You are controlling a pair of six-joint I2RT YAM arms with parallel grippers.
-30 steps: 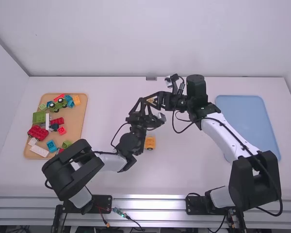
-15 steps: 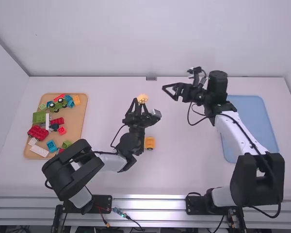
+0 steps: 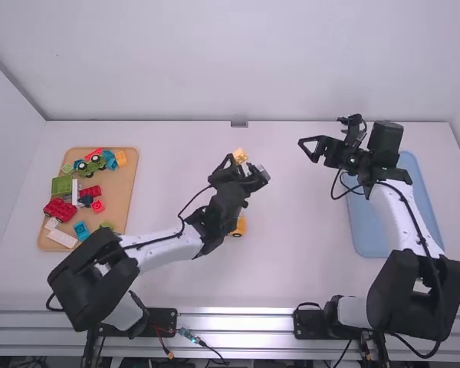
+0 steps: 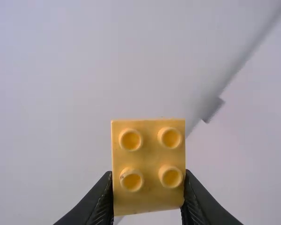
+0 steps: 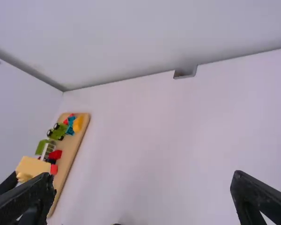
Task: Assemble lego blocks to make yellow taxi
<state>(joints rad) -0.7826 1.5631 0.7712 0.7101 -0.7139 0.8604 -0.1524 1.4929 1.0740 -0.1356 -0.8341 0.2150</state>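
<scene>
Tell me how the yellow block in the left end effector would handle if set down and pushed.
The yellow block looks stiff: the left end effector grips it without visible denting. Its boxy shape suggests sliding over rolling. Being small, it's probably light.

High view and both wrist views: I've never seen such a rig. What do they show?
Two robot arms, left and right, stand at a white table. The high view looks down from behind them; each wrist view looks past that arm's own fingers. The left gripper holds a yellow block, studs facing its camera. The right gripper is open and empty. On the table: a tan tray of mixed blocks on the left, a blue mat on the right, and a yellow piece partly hidden by the left arm.
</scene>
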